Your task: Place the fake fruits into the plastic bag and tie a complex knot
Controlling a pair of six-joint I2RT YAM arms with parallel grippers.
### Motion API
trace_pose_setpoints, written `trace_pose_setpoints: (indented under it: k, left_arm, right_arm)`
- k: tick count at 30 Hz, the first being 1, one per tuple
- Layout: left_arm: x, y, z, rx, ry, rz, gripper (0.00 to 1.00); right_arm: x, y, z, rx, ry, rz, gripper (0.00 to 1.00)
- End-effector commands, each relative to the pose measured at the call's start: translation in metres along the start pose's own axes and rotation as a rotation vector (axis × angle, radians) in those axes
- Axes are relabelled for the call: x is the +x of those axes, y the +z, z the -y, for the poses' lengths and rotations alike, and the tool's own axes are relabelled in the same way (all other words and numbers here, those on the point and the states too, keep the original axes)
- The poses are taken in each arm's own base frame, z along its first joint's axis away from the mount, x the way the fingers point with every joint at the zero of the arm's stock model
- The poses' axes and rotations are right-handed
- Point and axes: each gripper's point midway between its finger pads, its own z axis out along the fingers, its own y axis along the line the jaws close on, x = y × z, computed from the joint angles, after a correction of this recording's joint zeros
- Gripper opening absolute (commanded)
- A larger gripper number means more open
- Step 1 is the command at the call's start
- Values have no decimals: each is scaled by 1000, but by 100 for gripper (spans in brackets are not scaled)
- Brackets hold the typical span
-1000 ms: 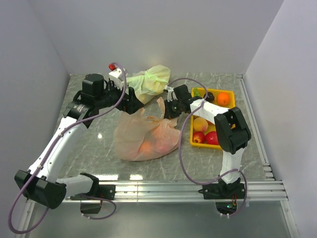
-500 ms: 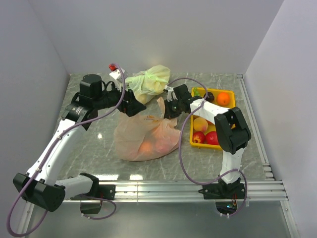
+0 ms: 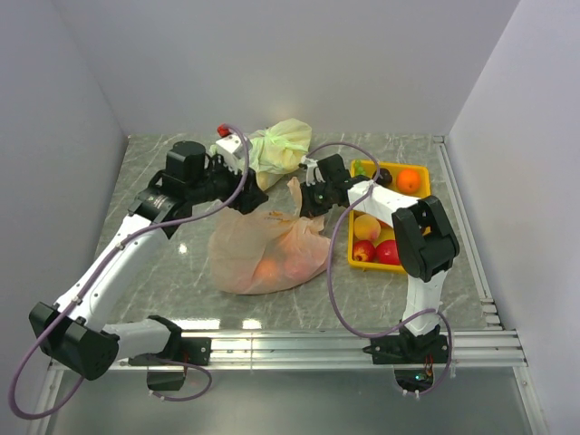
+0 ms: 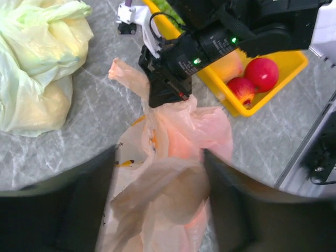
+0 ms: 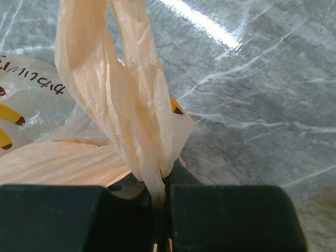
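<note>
The peach-orange plastic bag point(image 3: 267, 249) lies mid-table with fake fruits glowing orange inside it point(image 3: 272, 269). My right gripper point(image 3: 308, 199) is shut on one twisted handle strip point(image 5: 131, 105), which runs up from its jaws point(image 5: 160, 191). My left gripper point(image 3: 249, 198) hangs over the bag's other handle. In the left wrist view its jaws point(image 4: 158, 157) stand open, a loose fold of that handle point(image 4: 163, 194) between the fingers. More fake fruits sit in the yellow tray point(image 3: 390, 166): red apples point(image 3: 388, 252), a peach point(image 3: 366, 227), an orange point(image 3: 409, 180).
A pale yellow-green knotted bag point(image 3: 276, 147) lies at the back, just behind my left gripper. The right arm reaches across the tray's left side. Walls close in the table at left, back and right; a metal rail runs along the near edge.
My left gripper has moved right and down over the bag's free handle, and its jaws have narrowed a little. The right gripper has kept its hold and place.
</note>
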Motion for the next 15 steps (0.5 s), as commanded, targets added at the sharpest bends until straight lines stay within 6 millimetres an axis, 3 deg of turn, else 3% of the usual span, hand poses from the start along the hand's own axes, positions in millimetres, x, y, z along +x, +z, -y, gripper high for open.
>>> trace_pose_setpoints:
  k: [1,2,3,5,6,7,9,10,11,12,13,15]
  left_arm:
    - [-1,1,-12,-78,51,0,64]
    - [0,1,-12,-78,52,-3,57]
    - [3,0,-12,-79,51,-16,39]
    - [2,-2,-2,-30,51,-17,24]
    - [3,-3,1,-13,50,-17,19]
    - [2,-6,6,3,44,-3,4]
    - [2,-10,16,42,13,9,0]
    - [5,-12,18,53,3,21,0]
    - [7,-12,21,66,-8,22,0]
    - [9,-12,25,84,-33,21,0]
    - [14,-12,26,89,-44,16,0]
    - [16,-10,25,86,-62,21,0]
  right_arm:
    - [-32,-20,-11,8,-57,78,10]
    - [-33,-21,-11,9,-59,80,11]
    - [-33,-23,-10,18,-62,77,16]
    - [-41,-33,-13,20,-80,93,33]
    - [-45,-39,-14,14,-94,102,54]
    - [-55,-55,-20,-15,-104,143,58]
    - [-69,-78,-29,-65,-115,209,80]
    - [-85,-104,-38,-99,-135,293,80]
    - [-92,-118,-46,-126,-134,337,81]
    - [-107,-133,-53,-141,-163,419,89]
    - [-110,-155,-67,-177,-194,476,91]
    - [-122,-177,-85,-221,-227,560,94]
